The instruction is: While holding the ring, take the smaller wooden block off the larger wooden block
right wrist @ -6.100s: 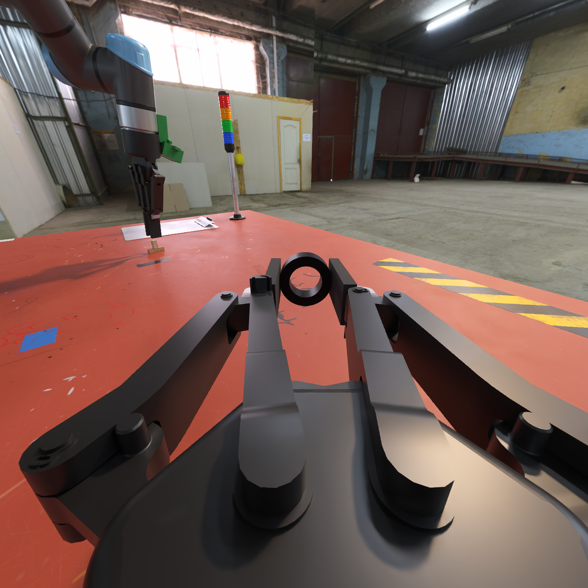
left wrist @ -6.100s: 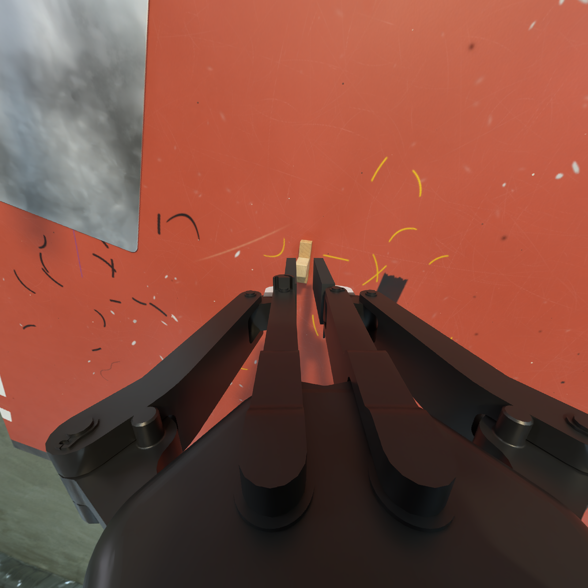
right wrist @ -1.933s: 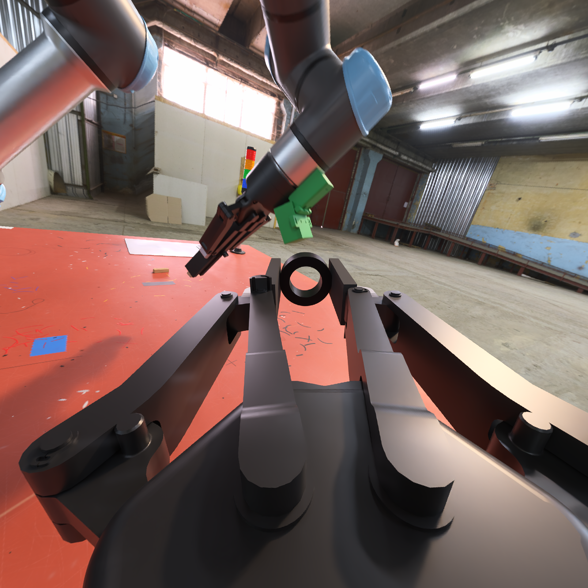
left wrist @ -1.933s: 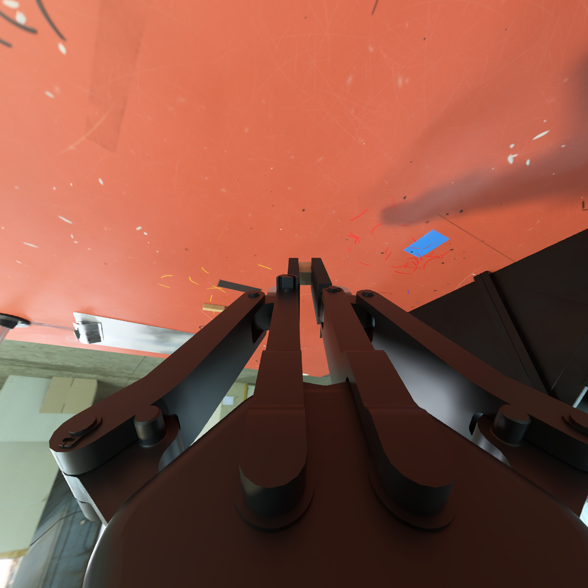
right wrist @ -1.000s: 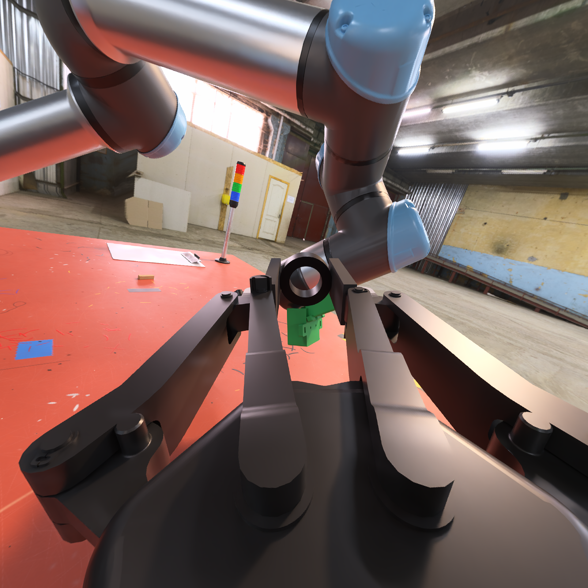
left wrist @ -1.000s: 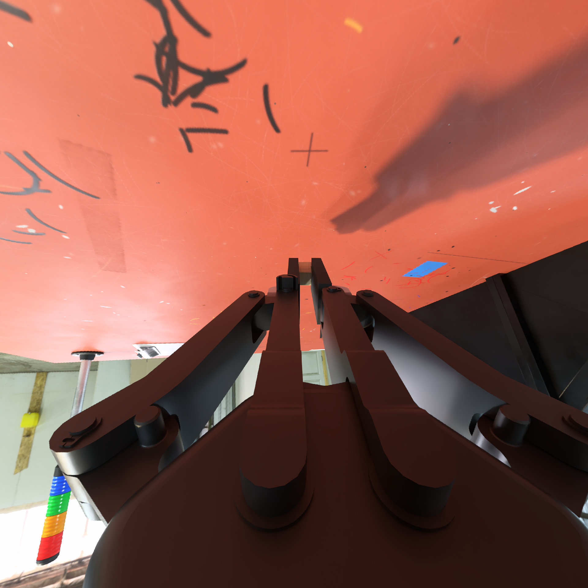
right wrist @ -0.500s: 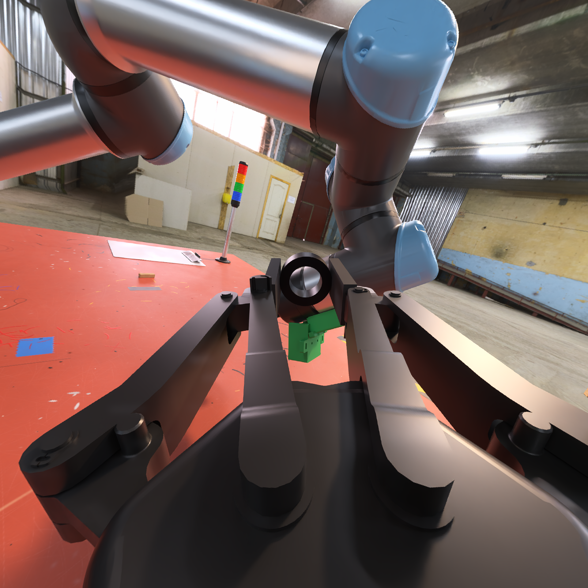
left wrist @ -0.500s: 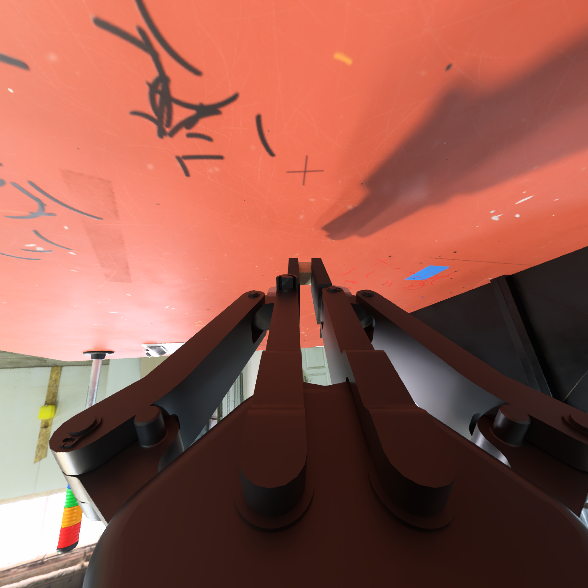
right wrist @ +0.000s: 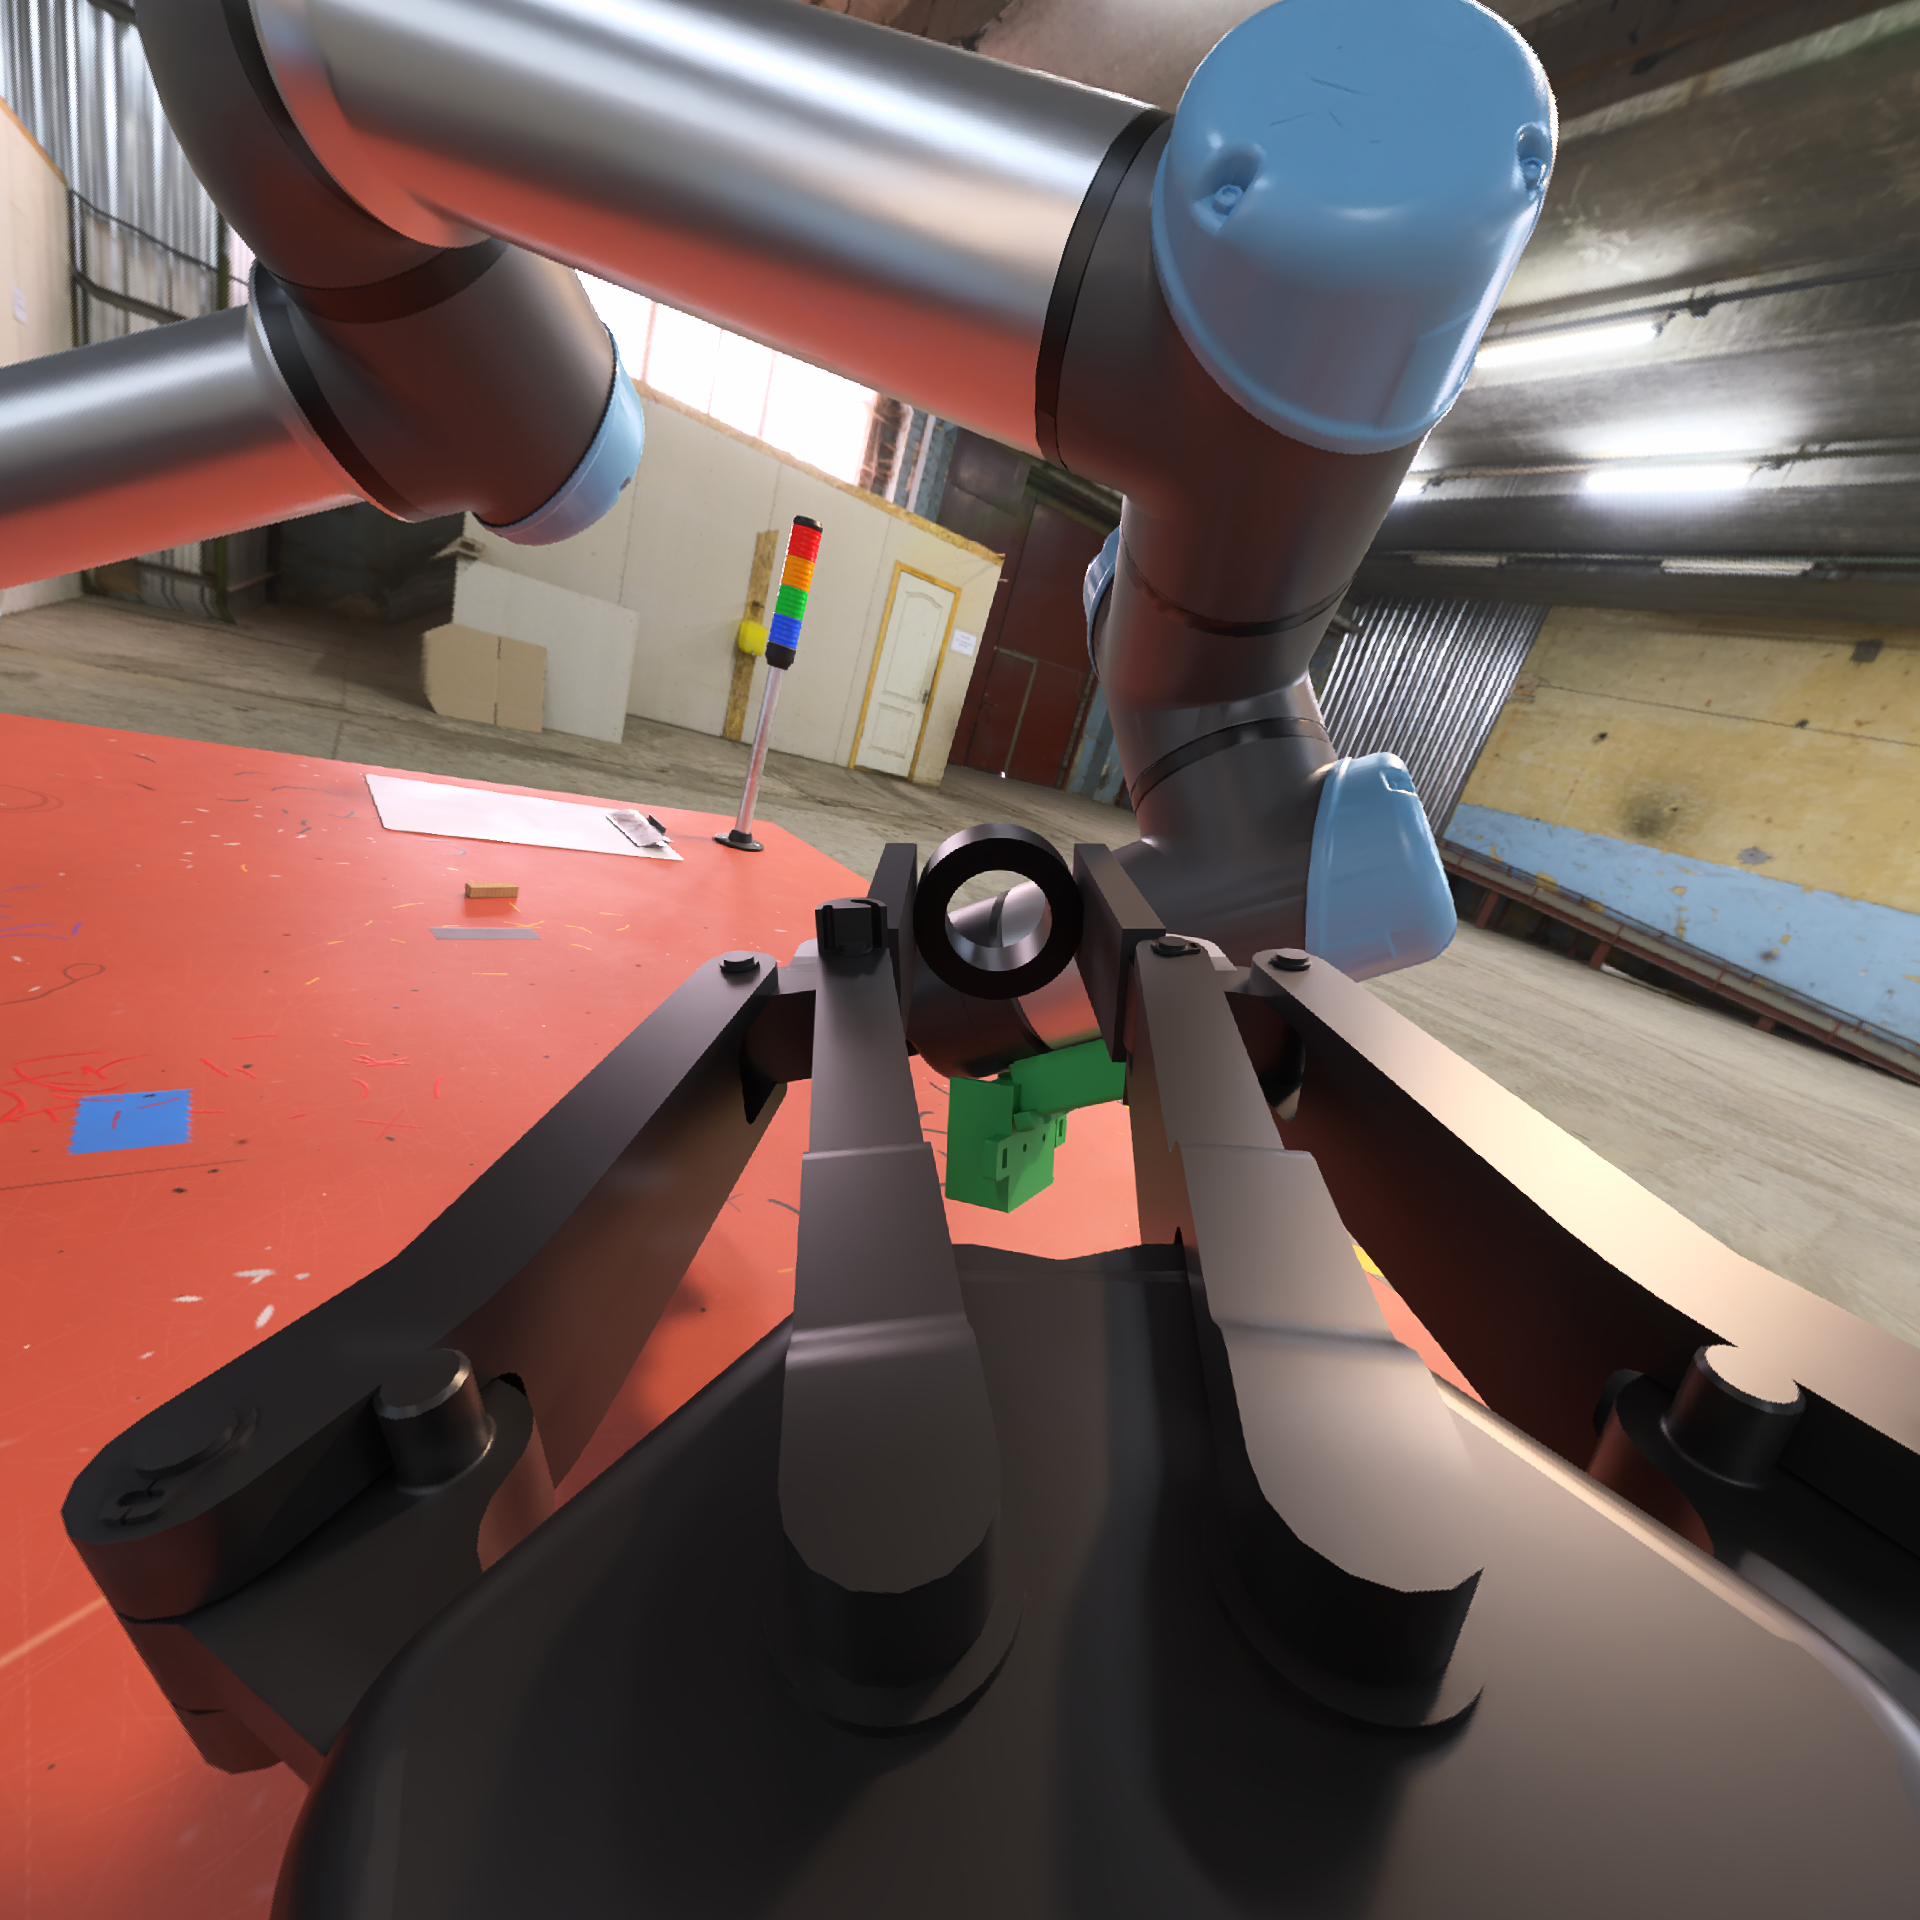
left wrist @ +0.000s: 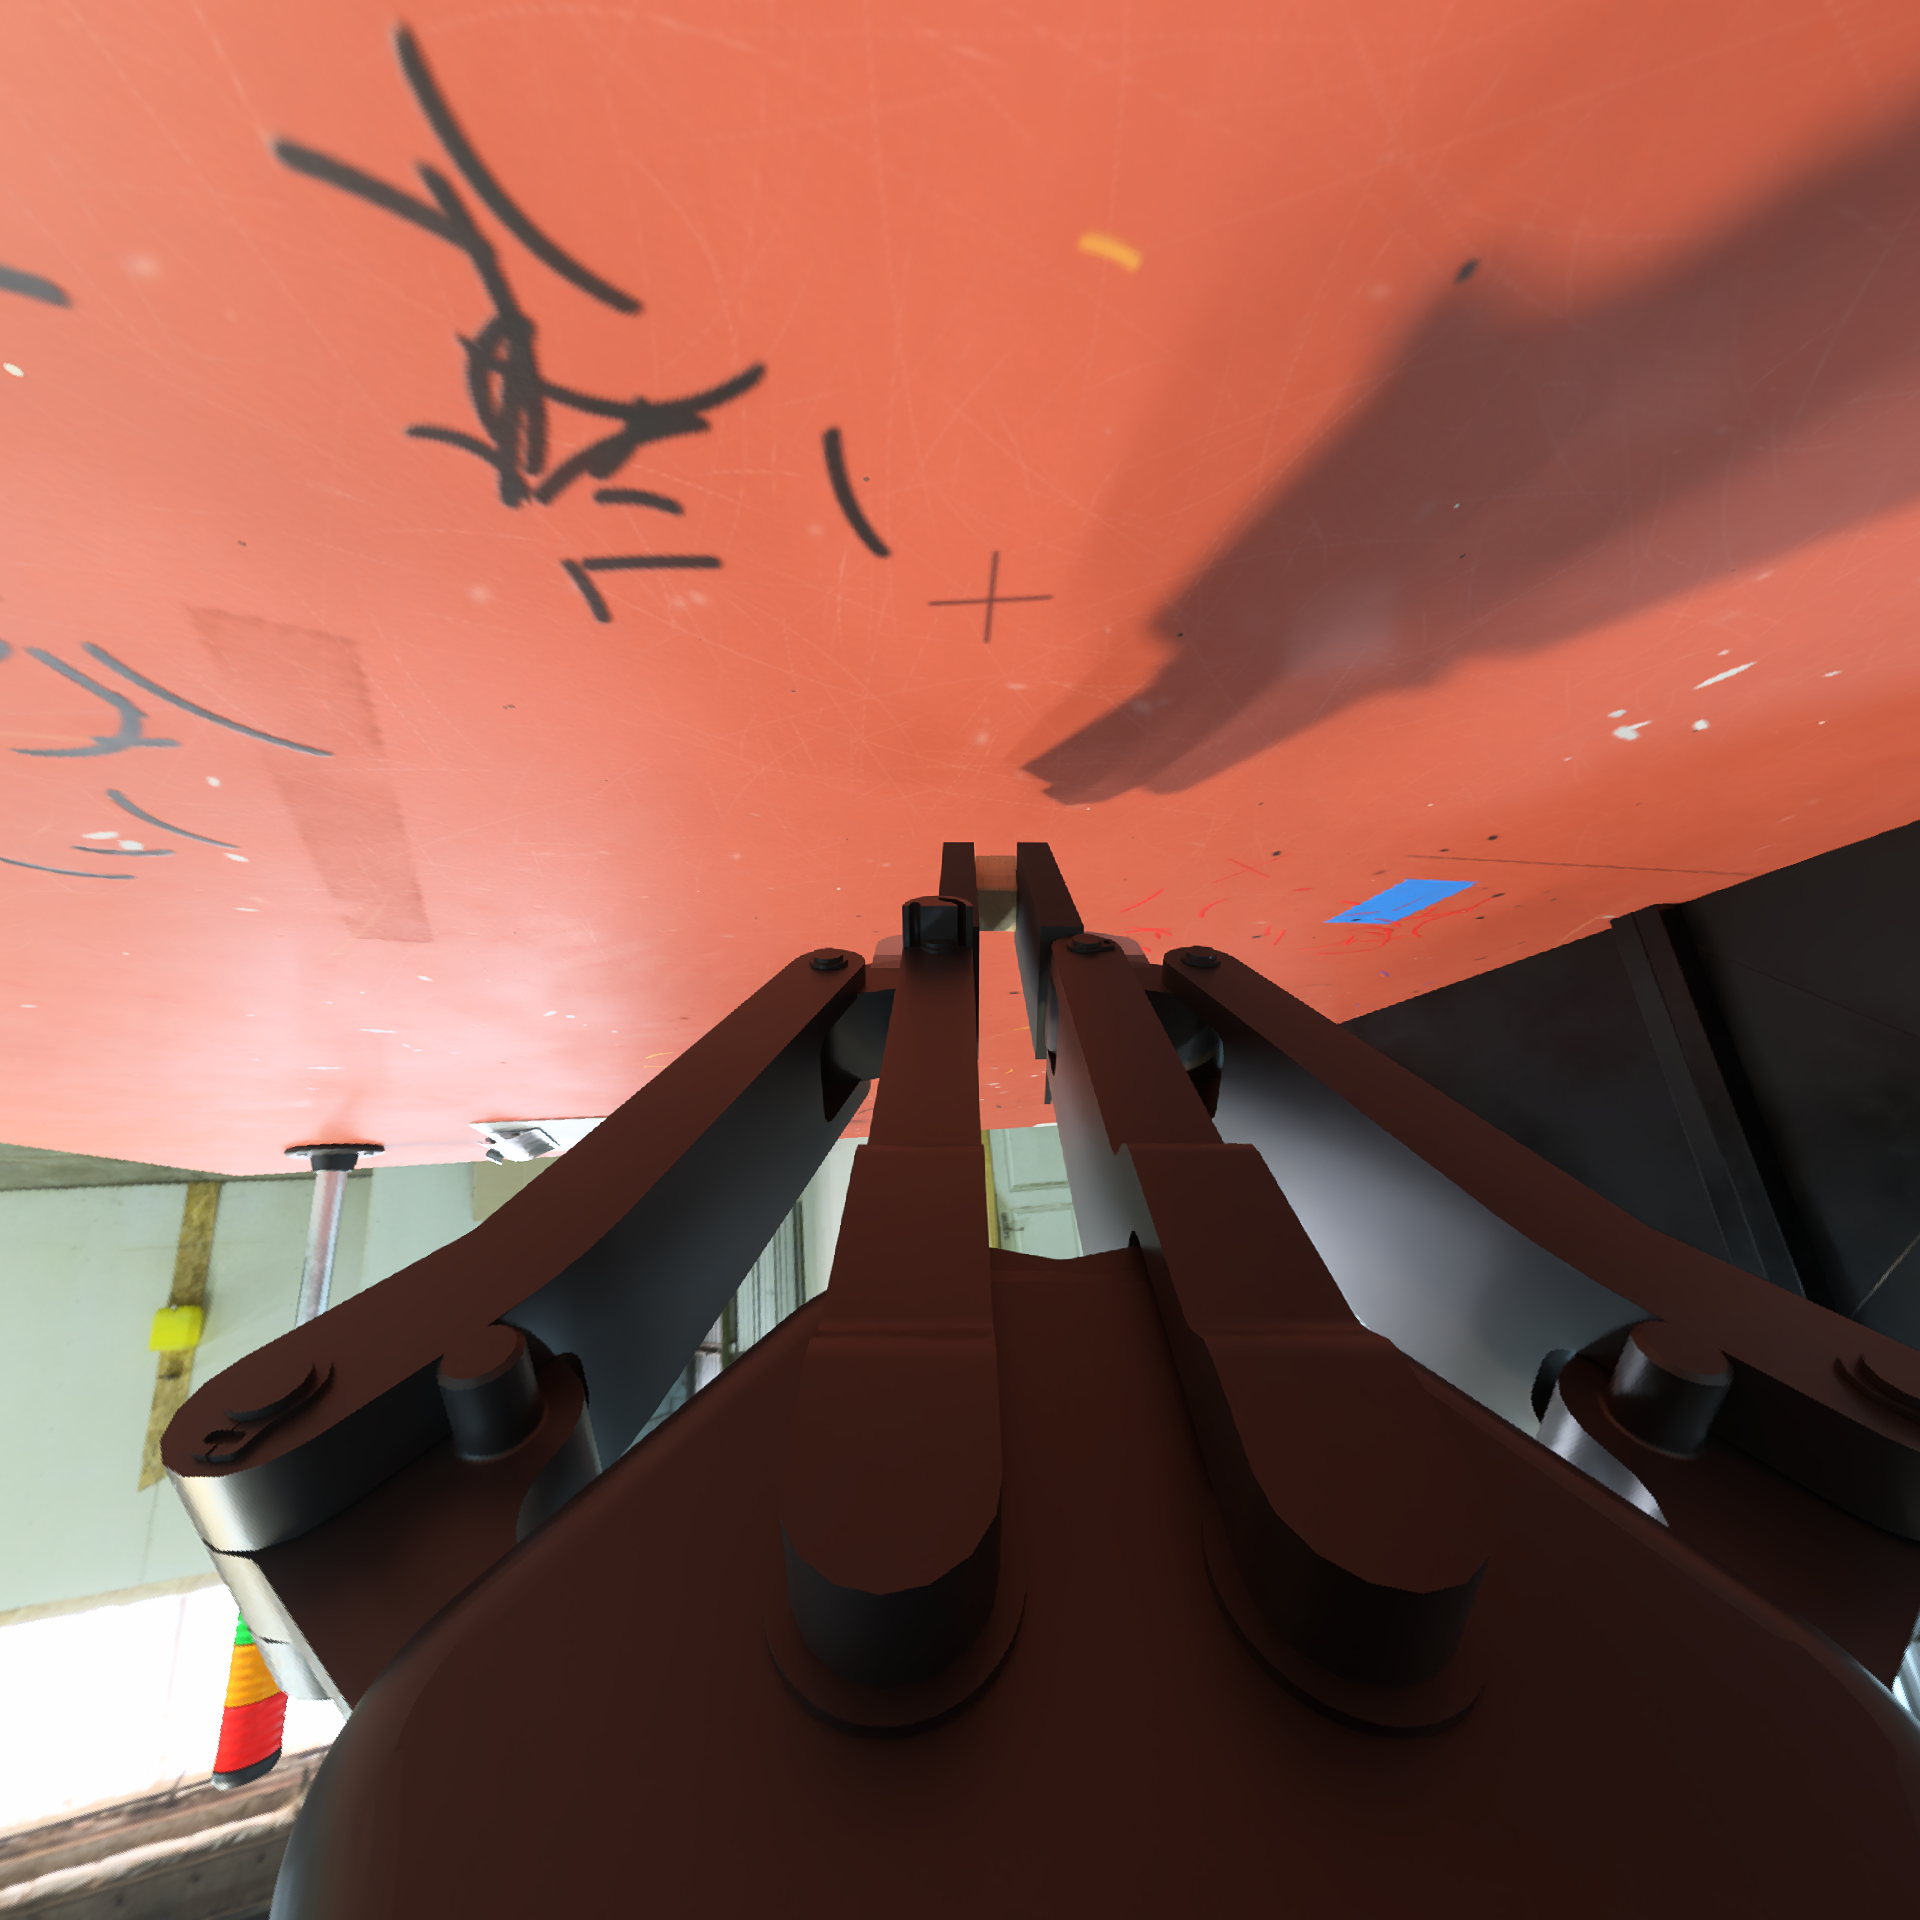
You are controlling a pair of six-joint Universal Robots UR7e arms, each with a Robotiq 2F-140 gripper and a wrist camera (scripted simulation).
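Left gripper [left wrist: 995, 883] pinched smaller wooden block [left wrist: 995, 896] between fingertips, held clear above red bench [left wrist: 727, 727]; only pale sliver of block visible. Gripper shadow [left wrist: 1351, 623] fell on bench just beyond.

Right gripper [right wrist: 995, 914] clamped black ring [right wrist: 995, 914], bore facing camera, above bench near its right edge. Left arm [right wrist: 1226, 727] crossed overhead, green wrist mount [right wrist: 1013, 1138] showing just behind ring.

Larger wooden block [right wrist: 490, 889] lay flat near far edge, beside grey tape strip [right wrist: 485, 933], short of white sheet [right wrist: 499, 810]. Signal tower [right wrist: 774, 686] stood at far corner. Blue tape patch [right wrist: 130, 1120] toward left edge.
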